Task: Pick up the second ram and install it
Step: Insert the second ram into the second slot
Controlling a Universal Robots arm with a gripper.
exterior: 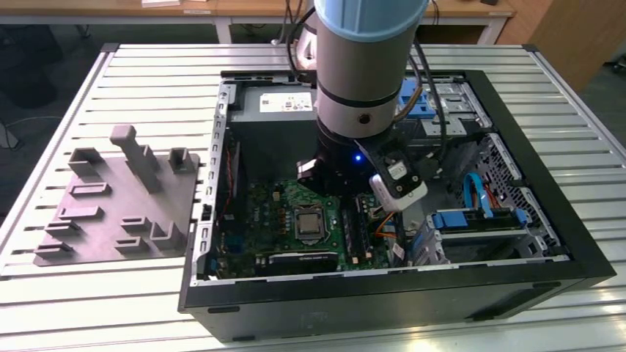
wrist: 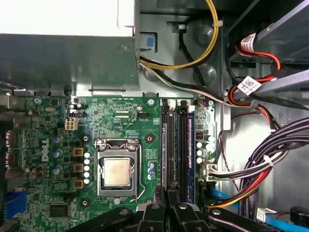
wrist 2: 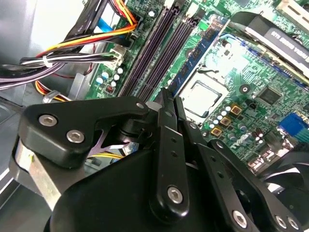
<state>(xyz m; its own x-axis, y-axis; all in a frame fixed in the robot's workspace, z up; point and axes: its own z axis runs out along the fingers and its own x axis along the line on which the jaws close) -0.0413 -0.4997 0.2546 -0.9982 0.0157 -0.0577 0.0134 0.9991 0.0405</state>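
Pale slatted metal worktop (exterior: 117, 293), ribbed lengthwise, under even indoor light. Wooden desk (exterior: 245, 9) with white legs along the far edge. Dark floor at far left, brown wooden panel (exterior: 577, 37) at far right.

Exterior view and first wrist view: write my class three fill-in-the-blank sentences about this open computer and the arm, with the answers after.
1. The grey fixture stands on the exterior view's ___ of the open computer case.
2. The motherboard inside the case is coloured ___.
3. In the first wrist view the gripper is at the memory slots, beside the square silver ___.

Answers: left; green; processor.
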